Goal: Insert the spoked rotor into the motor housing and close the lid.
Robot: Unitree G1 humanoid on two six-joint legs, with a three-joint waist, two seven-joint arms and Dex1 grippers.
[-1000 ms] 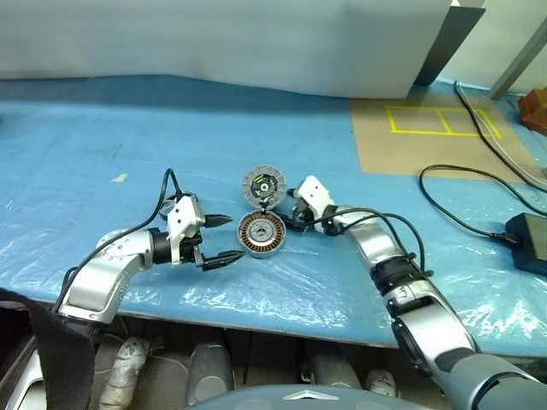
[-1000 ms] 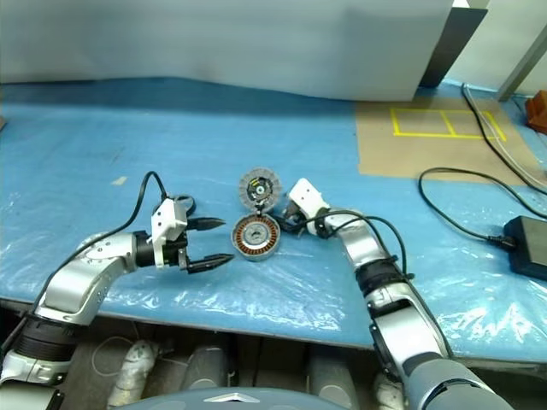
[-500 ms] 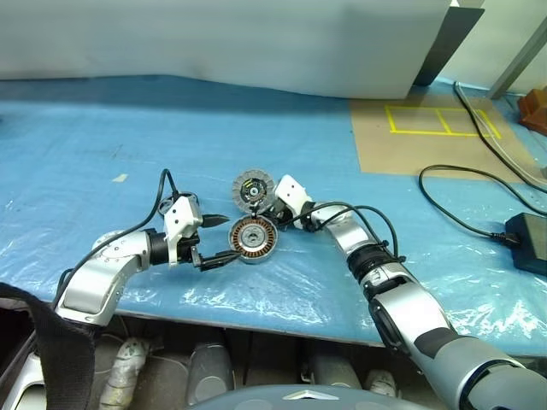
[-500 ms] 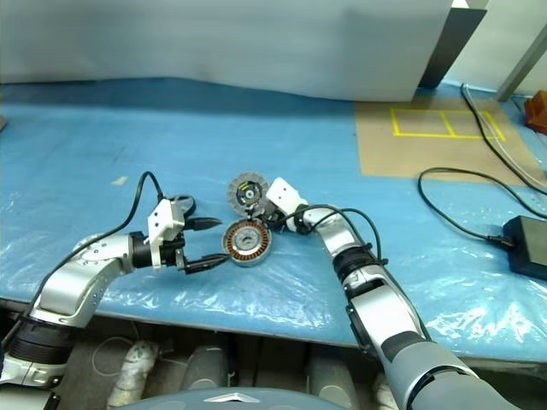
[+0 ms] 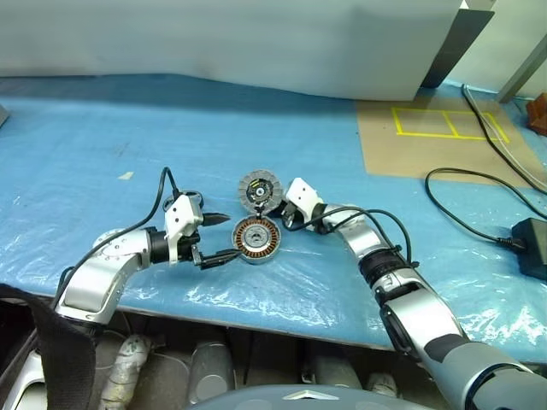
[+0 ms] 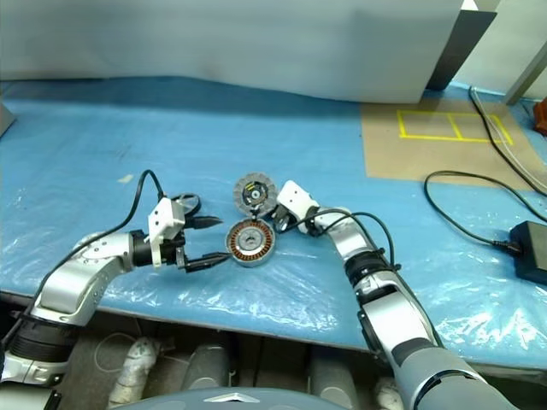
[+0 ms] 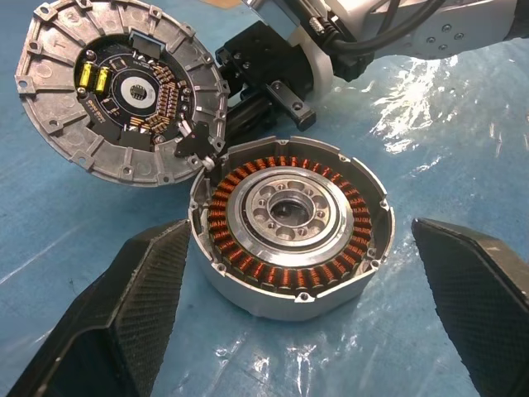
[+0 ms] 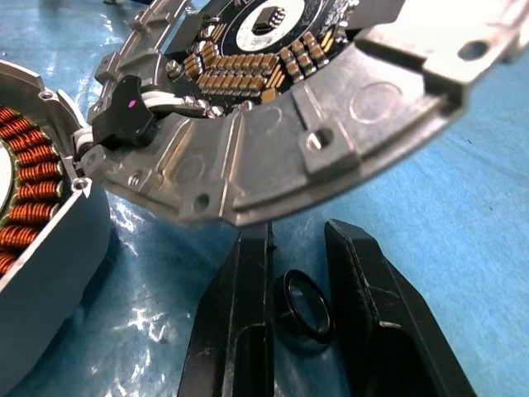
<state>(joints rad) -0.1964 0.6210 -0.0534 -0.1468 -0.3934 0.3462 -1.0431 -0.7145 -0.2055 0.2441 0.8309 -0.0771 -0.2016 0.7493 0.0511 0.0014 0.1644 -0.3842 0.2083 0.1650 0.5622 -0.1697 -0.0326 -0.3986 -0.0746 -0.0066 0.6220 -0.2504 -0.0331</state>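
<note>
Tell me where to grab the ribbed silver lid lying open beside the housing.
Probably pinch the ribbed silver lid by its outer rim, coming from the robot's right, opposite the silver housing with copper windings. That edge sits tilted off the blue sheet; a black wired connector ties the other edge to the housing.

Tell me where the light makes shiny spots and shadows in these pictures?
Left wrist view: white glare on the blue plastic sheet beside the motor housing. Right wrist view: the lid throws a dark shadow on the sheet under it. Left eye view: shiny patches along the sheet's near edge.
</note>
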